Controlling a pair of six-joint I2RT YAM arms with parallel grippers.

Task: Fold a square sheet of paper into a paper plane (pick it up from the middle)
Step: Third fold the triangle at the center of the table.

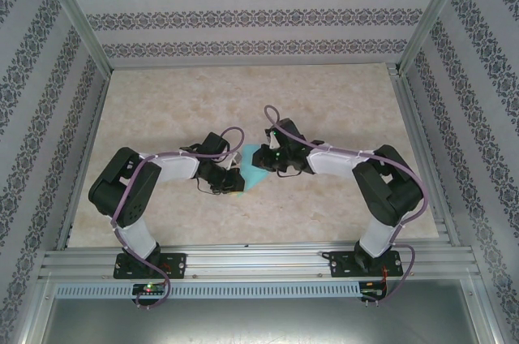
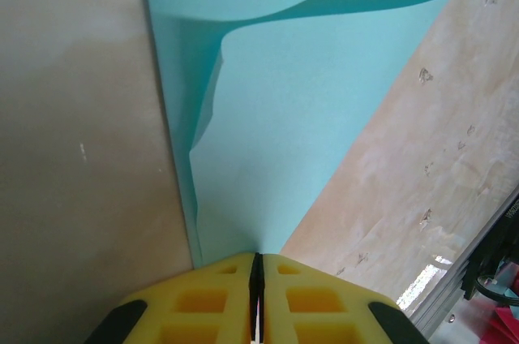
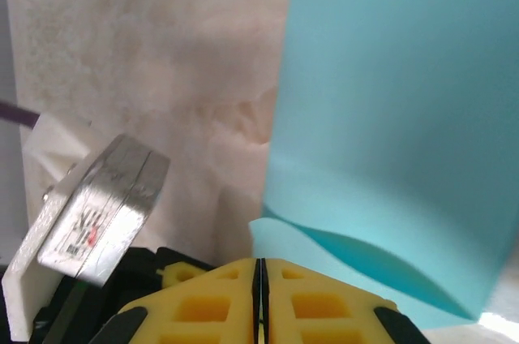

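Two grippers meet at the middle of the table (image 1: 340,101), and the square sheet of paper (image 1: 255,172) lies just between them, so neither arm is clearly nearer to it. In the left wrist view, the left gripper (image 2: 256,258) has its yellow fingers (image 2: 203,295) pressed together with only a thin dark line between them. The turquoise sheet narrows right into this line, so I judge that it is pinched there. From this pincer the paper runs straight ahead, with its long axis in line with the finger seam. At the far end one flap rises off the sheet and curls over, throwing a shadow below it. In the right wrist view, the right gripper (image 3: 259,263) is also closed to a thin slit. The paper stands ahead of it and mostly to the right side, and a low fold reaches down to the fingertips. It is not held here, though the fold itself is partly hidden behind the pads. The fold is not yet flat and the sheet does not have a dart shape. In my judgement, the coming move depends on this: the two pincers face each other across the sheet, so any pull or press should go along that shared line, otherwise the thin paper may twist or tear.
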